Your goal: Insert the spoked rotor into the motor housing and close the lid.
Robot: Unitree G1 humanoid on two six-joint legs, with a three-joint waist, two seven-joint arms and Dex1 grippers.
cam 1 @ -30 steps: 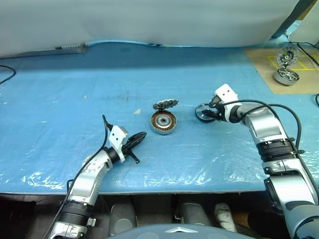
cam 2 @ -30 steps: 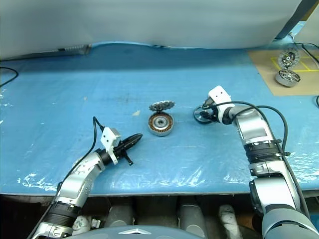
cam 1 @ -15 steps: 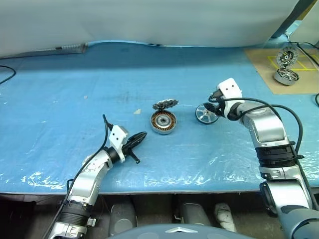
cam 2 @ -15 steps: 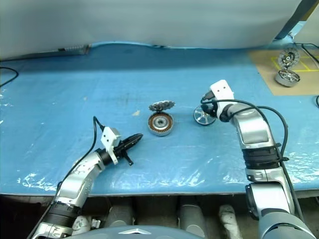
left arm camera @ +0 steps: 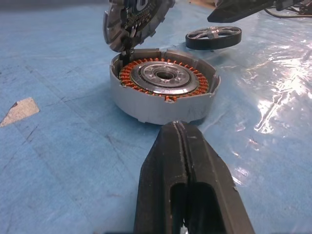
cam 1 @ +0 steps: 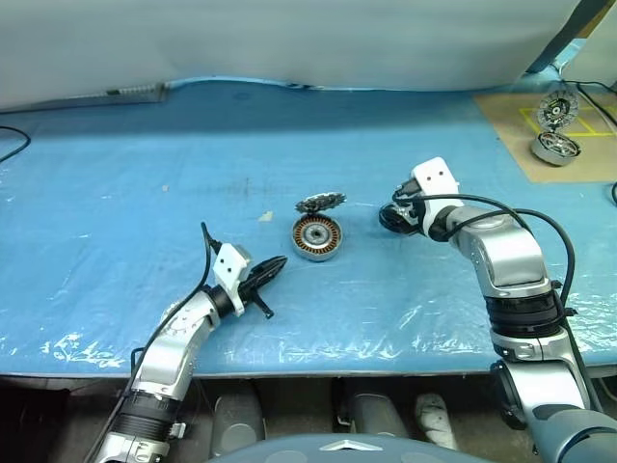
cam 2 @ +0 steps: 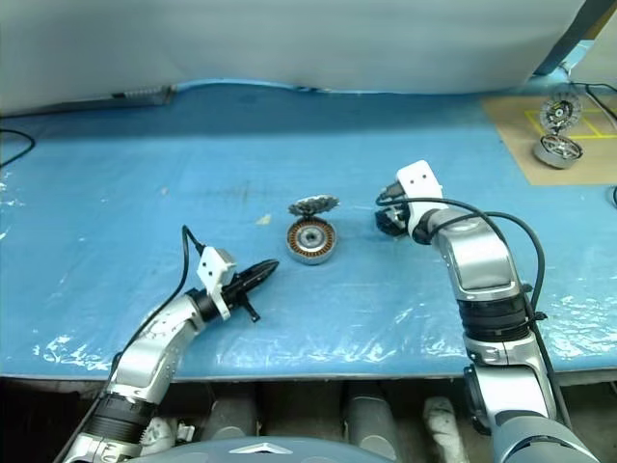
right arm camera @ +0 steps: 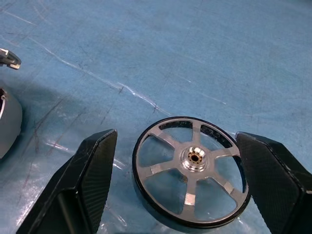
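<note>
Bright, even overhead light; white glare on the wrinkled plastic sheet (cam 1: 439,313).

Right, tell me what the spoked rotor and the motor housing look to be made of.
Spoked rotor: likely polished metal, mirror-bright spokes and hub; the dark outer ring could be rubber or coated metal. Motor housing: matte grey cast-looking metal wall, with copper-coloured wire windings inside.
</note>
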